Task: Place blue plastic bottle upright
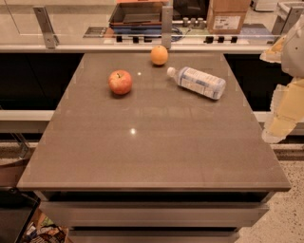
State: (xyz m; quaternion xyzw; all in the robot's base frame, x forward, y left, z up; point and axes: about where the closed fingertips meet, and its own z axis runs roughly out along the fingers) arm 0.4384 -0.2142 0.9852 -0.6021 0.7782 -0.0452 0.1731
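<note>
Found the blue plastic bottle (197, 82) lying on its side on the table (156, 152), in the far right part of the top, clear of the edges. Not stood upright, not lifted, not gripped, not touched by anything. Judged the task as without visible result so far. Approach, grasp, turning to vertical and setting down on the base all left to do.

Noted the white cap (171, 71) pointing far and left, toward the orange (159, 55), near it but apart, and the base end pointing near and right. Noted a clear bluish body, a white-and-blue label round the middle, cap in place. Could not tell the contents or fill level. Judged likely to roll on the smooth, glossy top if nudged sideways.

Recorded an apple (120, 81) left of the bottle, well apart from it, and the orange just beyond the cap, close to the far edge. Recorded a cardboard box (227, 16) and a dark tray (137, 14) behind the table.

Located the gripper (284, 114) at the right edge of the view, off the table's right side, well apart from the bottle. Spread wide open
</note>
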